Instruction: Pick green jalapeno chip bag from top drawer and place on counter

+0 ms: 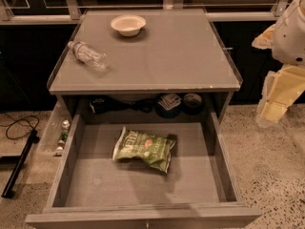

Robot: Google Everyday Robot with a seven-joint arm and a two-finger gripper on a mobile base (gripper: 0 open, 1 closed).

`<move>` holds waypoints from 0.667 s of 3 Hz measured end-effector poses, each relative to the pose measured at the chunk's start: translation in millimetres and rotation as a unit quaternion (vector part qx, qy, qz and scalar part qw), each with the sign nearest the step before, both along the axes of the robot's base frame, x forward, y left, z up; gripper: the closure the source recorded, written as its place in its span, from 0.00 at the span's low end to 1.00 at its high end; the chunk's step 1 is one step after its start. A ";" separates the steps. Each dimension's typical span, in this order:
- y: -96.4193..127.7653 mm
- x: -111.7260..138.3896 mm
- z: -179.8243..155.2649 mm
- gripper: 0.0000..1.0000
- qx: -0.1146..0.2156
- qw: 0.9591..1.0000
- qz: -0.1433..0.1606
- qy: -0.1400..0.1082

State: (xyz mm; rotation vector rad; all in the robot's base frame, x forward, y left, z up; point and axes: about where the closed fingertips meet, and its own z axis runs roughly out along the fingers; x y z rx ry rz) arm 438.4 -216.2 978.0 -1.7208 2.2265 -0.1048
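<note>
Camera view: looks down from the front onto the open top drawer (66, 171)
Green jalapeno chip bag (143, 148): lying flat near the drawer's middle
Arm (293, 27): raised at the right edge, bent downward
Gripper (272, 109): hanging right of the drawer, well apart from the bag; open
Counter (181, 51): bottle (88, 55) on its side at left, bowl (127, 24) at rear

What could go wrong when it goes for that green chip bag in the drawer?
The hand hangs off to the right, outside the top drawer; reaching in, it might clip a wall. The green jalapeno chip bag lies flat, crinkled, so it may slip. On the counter, the bottle could roll if bumped.
</note>
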 end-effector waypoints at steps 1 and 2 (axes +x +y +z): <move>0.1 0.0 -0.2 0.00 0.000 1.000 0.000 0.000; 2.9 1.9 -10.3 0.00 0.002 1.000 0.005 0.003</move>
